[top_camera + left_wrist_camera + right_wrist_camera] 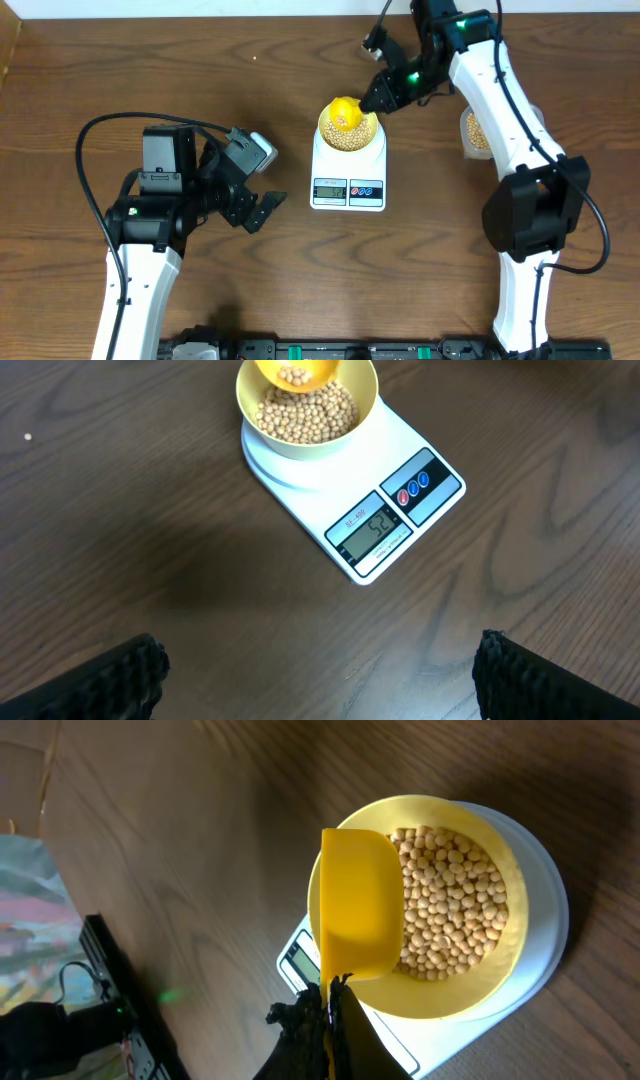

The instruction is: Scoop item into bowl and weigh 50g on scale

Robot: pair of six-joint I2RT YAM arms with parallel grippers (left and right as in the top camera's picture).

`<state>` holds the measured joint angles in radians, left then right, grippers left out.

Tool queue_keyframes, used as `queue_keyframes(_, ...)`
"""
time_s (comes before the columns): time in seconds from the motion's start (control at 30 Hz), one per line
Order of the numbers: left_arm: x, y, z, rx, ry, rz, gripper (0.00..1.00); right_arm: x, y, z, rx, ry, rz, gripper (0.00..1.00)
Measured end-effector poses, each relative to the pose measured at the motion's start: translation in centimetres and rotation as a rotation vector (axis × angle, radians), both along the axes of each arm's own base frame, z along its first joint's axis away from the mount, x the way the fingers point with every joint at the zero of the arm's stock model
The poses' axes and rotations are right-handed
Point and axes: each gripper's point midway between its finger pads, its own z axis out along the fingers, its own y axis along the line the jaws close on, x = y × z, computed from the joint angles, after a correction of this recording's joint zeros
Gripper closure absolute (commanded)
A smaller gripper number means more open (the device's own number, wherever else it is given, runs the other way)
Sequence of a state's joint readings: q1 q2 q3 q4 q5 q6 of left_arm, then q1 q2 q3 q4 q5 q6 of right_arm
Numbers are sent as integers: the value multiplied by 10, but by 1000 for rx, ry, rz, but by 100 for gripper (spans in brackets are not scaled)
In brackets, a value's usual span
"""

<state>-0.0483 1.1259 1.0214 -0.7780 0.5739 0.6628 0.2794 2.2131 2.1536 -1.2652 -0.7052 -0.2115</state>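
Pinched shut on the handle of a small bright-yellow plastic scoop (360, 905), the right claw (333, 1010) holds it just above one side of the small round pale-yellow bowl (512, 885). A few small round tan-beige beans (450, 910) lie in the scoop, and many more fill the bowl's bottom. The bowl sits on the round platform of the white rectangular digital kitchen scale (300, 490), whose grey display shows digits that look like 52, beside a red and a blue button. Well apart on the dark brown wooden counter (150, 80), the left claw (325, 680) hovers spread wide, holding nothing and facing the scale. A clear plastic tub (475, 130) of beans shows partly behind the right arm.
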Motion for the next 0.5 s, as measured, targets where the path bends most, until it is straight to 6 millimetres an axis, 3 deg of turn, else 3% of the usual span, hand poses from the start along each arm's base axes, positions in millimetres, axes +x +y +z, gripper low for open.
queue_keyframes(0.5, 0, 0, 0, 0, 0, 0, 1, 5, -18, 16, 131, 58, -44, 99)
